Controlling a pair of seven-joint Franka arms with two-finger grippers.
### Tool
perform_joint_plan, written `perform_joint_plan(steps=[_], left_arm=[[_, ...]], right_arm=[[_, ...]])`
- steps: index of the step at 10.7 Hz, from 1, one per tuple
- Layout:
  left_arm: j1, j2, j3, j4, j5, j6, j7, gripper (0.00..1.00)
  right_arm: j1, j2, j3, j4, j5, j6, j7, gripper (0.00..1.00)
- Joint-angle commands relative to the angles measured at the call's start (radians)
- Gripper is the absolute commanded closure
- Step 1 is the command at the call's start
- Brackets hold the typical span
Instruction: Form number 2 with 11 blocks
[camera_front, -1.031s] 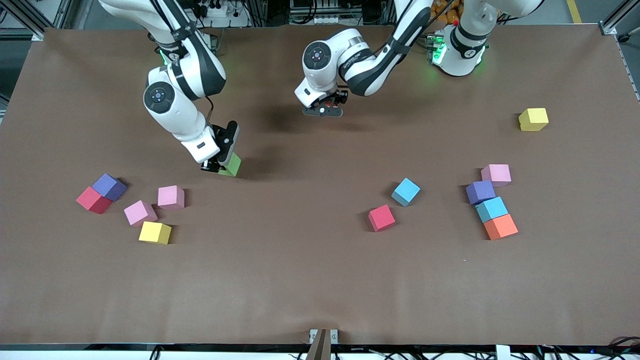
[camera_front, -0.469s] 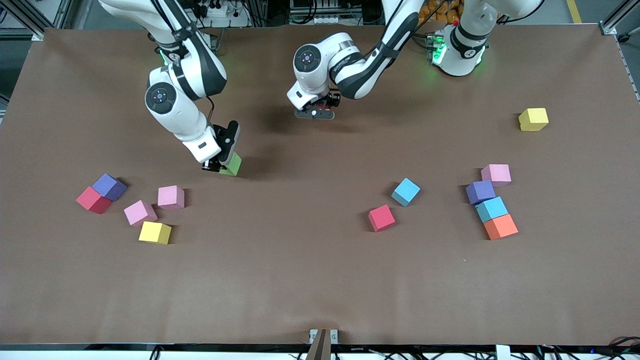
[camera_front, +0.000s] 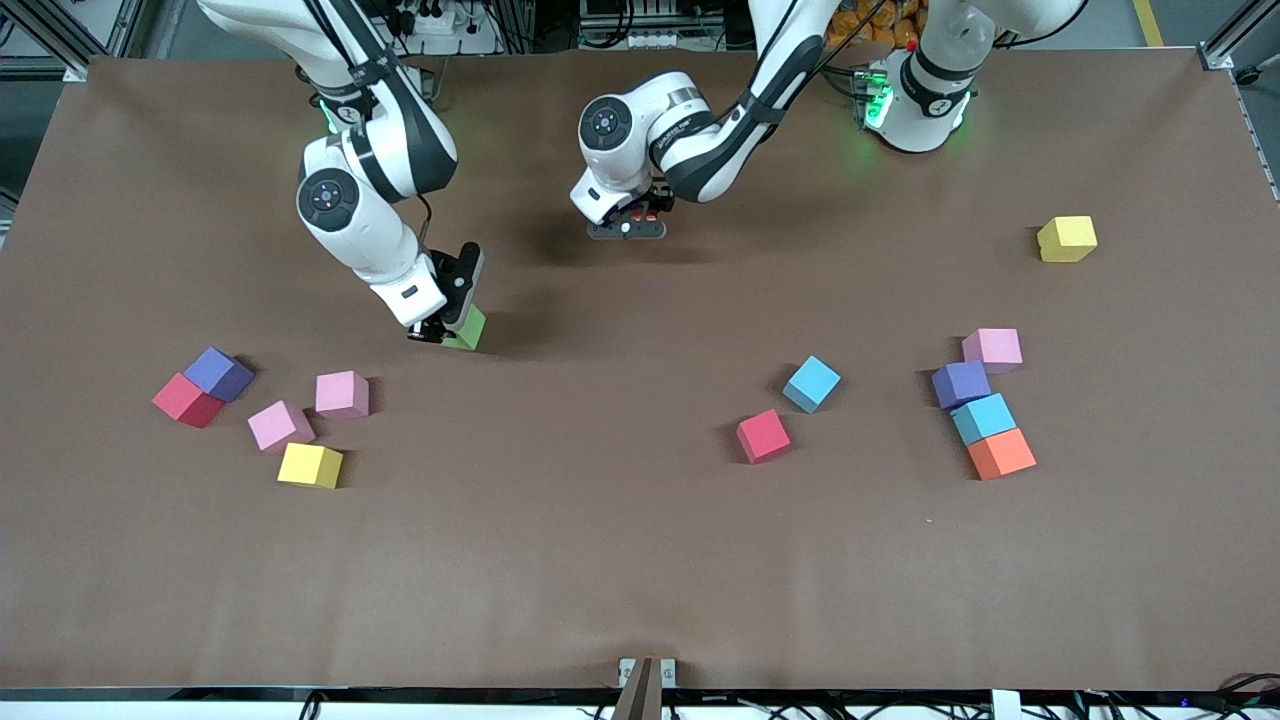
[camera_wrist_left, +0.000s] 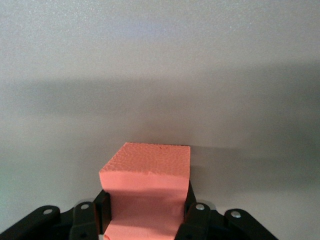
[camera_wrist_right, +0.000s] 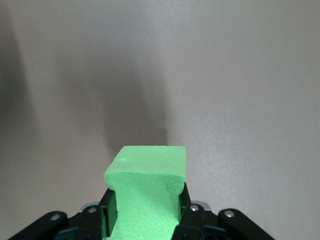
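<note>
the right gripper (camera_front: 440, 331) is pinching a green matte foam cube (camera_wrist_right: 145, 195), and the foam bulges a little between the two fingers; in the front view it hangs low over the bare brown table cover (camera_front: 620, 560), toward the right arm's end, above the loose group of cubes there. the left gripper (camera_front: 628, 222) is pinching an orange-red foam cube (camera_wrist_left: 145, 192) in the same way, over the bare middle of the table close to the robots' bases; from the front only a small red part of it shows under the hand. we judge that both arms are carrying their first pieces to the place where the figure 2 will be formed, because no cubes are lined up as a figure yet. to do this step well, we think each cube should come down flat and square to the table edge, and be let go only when it rests on the cover, since the soft foam can spring when released. the other blocks lie scattered: a red one touching a purple one (camera_front: 218, 373), two pink, a yellow (camera_front: 310, 465), then a red (camera_front: 763, 436) and a light blue in the middle, and a touching row of pink, purple, light blue and orange (camera_front: 1001, 453), with one yellow (camera_front: 1067, 238) apart. we see no container in any view.
</note>
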Motion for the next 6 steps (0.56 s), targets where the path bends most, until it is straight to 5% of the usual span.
perform_joint_plan(steps=[1,2,6], left_arm=[[-0.021,0.018,0.014,0.025,0.024,-0.021,-0.011,0.42],[-0.021,0.018,0.016,0.026,0.03,-0.019,-0.003,0.0],[-0.018,-0.017,0.014,0.034,0.047,-0.019,-0.019,0.0]], right_arm=[[-0.004,0.001,0.004,0.001,-0.016,-0.001,0.019,0.94],[-0.002,0.002,0.004,0.001,-0.016,-0.001,0.021,0.94],[0.001,0.013,0.004,0.018,-0.019,-0.002,0.018,0.94]])
